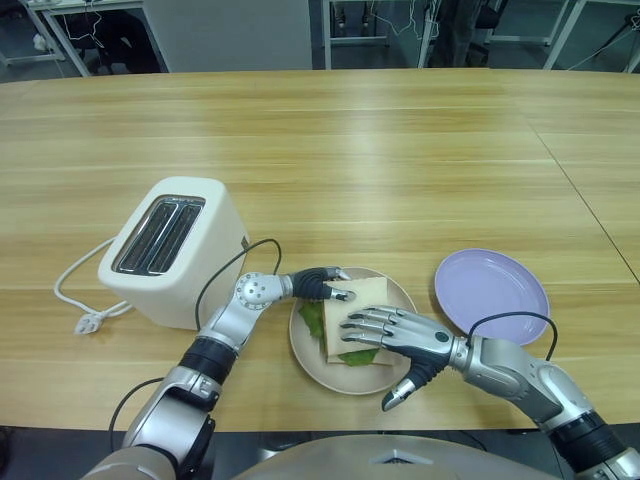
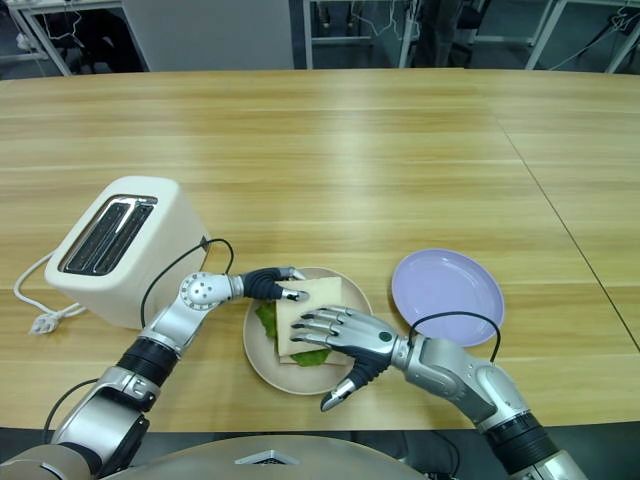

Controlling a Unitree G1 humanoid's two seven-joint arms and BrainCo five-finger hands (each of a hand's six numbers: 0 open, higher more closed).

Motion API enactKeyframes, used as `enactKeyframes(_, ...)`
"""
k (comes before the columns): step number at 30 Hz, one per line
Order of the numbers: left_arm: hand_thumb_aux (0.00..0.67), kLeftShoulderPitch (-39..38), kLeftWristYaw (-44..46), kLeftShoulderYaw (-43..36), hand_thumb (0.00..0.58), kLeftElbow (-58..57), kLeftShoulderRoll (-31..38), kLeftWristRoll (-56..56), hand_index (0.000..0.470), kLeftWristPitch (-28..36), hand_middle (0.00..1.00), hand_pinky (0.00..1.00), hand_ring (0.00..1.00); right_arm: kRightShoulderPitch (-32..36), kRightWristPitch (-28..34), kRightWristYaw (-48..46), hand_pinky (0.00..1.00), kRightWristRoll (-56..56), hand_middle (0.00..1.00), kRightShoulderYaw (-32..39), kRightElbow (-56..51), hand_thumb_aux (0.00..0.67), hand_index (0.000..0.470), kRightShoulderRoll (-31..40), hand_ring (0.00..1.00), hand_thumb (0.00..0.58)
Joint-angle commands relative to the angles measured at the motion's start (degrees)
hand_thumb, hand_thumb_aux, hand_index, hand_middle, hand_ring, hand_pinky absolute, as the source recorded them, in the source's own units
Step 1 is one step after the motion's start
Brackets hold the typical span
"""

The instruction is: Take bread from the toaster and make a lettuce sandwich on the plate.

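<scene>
I've got the toaster (image 1: 175,250) at table (image 1: 400,150) left, tan plate (image 1: 297,347) centre, purple plate (image 1: 491,290) just to its right. Sandwich (image 1: 365,300) sits on the tan plate w/ lettuce (image 1: 312,318) poking out. R hand (image 1: 400,335) lies spread flat on the top bread; L hand (image 1: 322,285) is curled, tips touching the bread's left corner.

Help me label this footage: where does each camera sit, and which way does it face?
Left eye view: robot's head, facing forward and down at the table; both forearms show, left hand and right hand on the sandwich.
Right eye view: just beside it, same aim; same forearms and hands.
Shared: toaster, tan plate, purple plate.
</scene>
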State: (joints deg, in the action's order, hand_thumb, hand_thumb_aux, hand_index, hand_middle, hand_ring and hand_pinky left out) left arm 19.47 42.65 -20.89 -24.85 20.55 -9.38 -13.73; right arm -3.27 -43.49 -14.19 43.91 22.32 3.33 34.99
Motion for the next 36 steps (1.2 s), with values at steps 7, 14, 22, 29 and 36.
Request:
enactKeyframes(7,0.670,1.11,-7.66,-3.06,0.580,-0.44,2.62,-10.92,0.460,-4.49,1.00,1.00,1.00,-1.53,7.24,-15.99,0.00,-1.28,0.00,7.18,-2.32,0.000,0.000,4.20,0.00,0.000)
enactKeyframes(14,0.000,7.60,-33.38,-2.57,0.000,6.79,7.14,-32.68,0.000,-6.90,1.00,1.00,1.00,-0.76,11.24,-23.31,0.00,-3.11,0.00,9.71,-2.35,0.000,0.000,5.17,0.00,0.000)
enactKeyframes(22,0.000,7.73,-53.89,6.80,0.000,24.54,12.14,-44.85,0.000,0.28,0.36,0.36,0.36,1.76,12.51,-20.72,0.00,-3.34,0.00,9.65,-3.34,0.000,0.000,2.82,0.00,0.000)
enactKeyframes(29,0.000,-5.08,-49.36,19.87,0.000,45.31,7.85,-24.35,0.000,1.33,0.00,0.00,0.00,1.06,12.21,-12.81,0.00,-11.95,0.00,1.29,1.46,0.000,0.000,0.70,0.00,0.000)
enactKeyframes(36,0.670,-19.31,-39.55,25.07,0.580,56.96,8.13,-9.63,0.460,0.20,1.00,1.00,1.00,-0.41,15.25,-10.14,0.00,-29.92,0.00,-9.39,9.65,0.670,0.460,-1.56,0.00,0.580)
